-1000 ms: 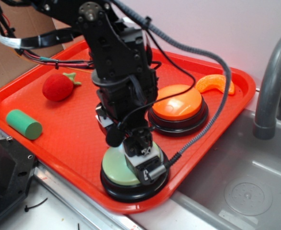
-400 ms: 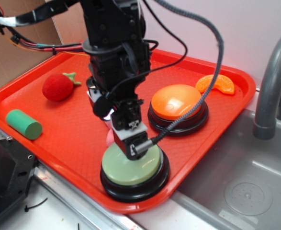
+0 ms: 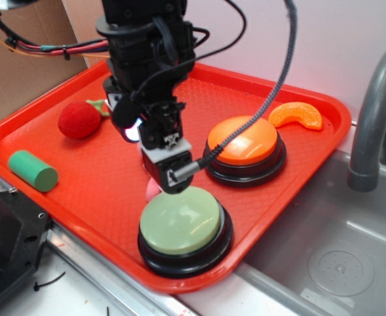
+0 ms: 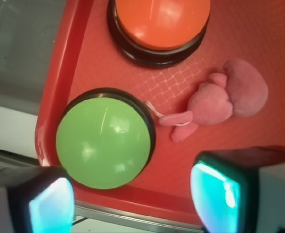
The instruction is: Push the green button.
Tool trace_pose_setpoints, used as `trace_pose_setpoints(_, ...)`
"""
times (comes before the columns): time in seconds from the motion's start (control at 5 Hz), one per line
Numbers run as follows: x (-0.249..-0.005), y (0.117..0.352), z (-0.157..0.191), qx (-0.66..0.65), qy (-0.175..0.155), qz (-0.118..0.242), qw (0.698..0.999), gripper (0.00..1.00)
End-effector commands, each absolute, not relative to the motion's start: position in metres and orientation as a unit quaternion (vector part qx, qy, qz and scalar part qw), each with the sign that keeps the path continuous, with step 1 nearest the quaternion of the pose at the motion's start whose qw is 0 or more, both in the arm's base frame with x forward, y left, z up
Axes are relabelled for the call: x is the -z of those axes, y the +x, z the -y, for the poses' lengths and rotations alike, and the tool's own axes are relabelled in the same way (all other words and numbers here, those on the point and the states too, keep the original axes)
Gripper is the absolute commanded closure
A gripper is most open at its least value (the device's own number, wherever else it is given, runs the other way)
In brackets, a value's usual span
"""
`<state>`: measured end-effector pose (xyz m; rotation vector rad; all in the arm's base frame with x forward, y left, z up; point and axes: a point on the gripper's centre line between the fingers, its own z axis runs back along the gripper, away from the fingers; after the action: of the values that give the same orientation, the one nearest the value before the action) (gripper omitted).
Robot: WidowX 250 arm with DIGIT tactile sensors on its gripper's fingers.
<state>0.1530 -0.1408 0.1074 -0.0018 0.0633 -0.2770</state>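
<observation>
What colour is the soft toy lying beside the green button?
Pink; the soft toy shows best in the wrist view, just right of the green button.

Your red tray (image 3: pixel 298 164) carries the green button (image 3: pixel 179 219), orange button (image 3: pixel 243 141), green cylinder (image 3: pixel 32 170), strawberry (image 3: pixel 79 119), orange slice (image 3: pixel 296 115) and pink toy (image 4: pixel 220 99).

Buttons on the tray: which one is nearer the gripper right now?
The green button, at the tray's front edge; the gripper hangs just above its rim. The orange button sits farther back.
</observation>
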Motion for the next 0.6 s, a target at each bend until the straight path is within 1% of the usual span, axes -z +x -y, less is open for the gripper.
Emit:
trace_pose_setpoints(0.0,-0.138,0.161,0.144,0.135,-0.021,0.010,0.991,0.00)
trace_pose_setpoints(0.2,-0.144,0.158,0.141,0.133,-0.022,0.015,0.991,0.00)
trace_pose_setpoints(0.4,-0.152,0.155,0.138,0.138,-0.033,0.023,0.990,0.00)
